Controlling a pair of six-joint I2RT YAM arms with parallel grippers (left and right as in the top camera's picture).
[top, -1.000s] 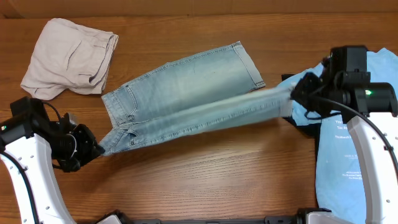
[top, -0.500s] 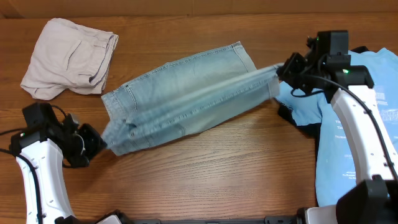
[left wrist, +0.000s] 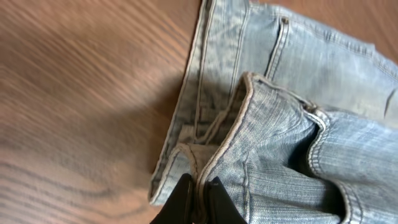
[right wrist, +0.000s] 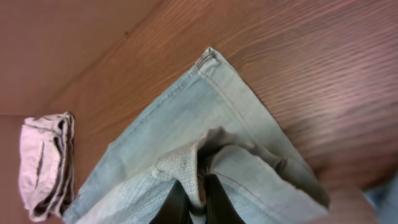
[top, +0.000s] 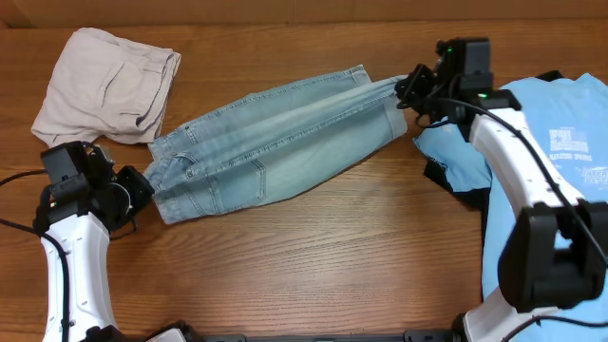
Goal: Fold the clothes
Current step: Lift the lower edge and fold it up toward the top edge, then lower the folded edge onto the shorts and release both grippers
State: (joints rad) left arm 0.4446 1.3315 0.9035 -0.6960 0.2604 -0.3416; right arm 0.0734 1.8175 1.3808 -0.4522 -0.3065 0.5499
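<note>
- Jeans (top: 275,142) lie doubled lengthwise across the table (top: 313,256), nearer its far edge.
- Left gripper (top: 145,183) is clamped on the waistband (left wrist: 239,118), right gripper (top: 405,91) on a hem (right wrist: 180,165).
- Denim looks heavyish, limp and grippy; thick seams should hold best.

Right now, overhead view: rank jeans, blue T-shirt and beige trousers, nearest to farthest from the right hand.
1. jeans: hem pinched in the right hand.
2. T-shirt: just beside it, at the table's right edge.
3. beige trousers: far left corner.

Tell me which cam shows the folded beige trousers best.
Overhead: the folded beige trousers lie whole and unobstructed, upper left. Right wrist catches them small, at its lower-left corner. Left wrist shows none of them.
</note>
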